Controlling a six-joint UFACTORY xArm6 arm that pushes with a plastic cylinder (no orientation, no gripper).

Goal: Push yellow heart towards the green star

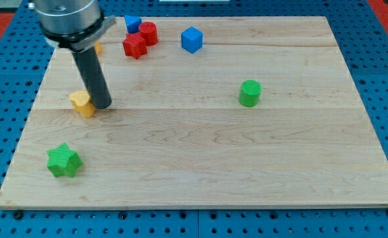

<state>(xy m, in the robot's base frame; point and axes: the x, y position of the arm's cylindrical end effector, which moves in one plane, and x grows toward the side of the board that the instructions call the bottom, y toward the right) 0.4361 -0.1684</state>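
Observation:
The yellow heart [82,103] lies on the wooden board at the view's left, above the middle. The green star [63,160] lies near the board's bottom left corner, below and slightly left of the heart. My tip [103,105] rests on the board right against the heart's right side. The dark rod rises from it toward the view's top left.
A green cylinder [250,93] stands right of centre. At the view's top sit a red star [134,45], a red cylinder [148,33], a blue cube [192,39] and a small blue block [133,24]. A yellow block [98,47] is mostly hidden behind the rod.

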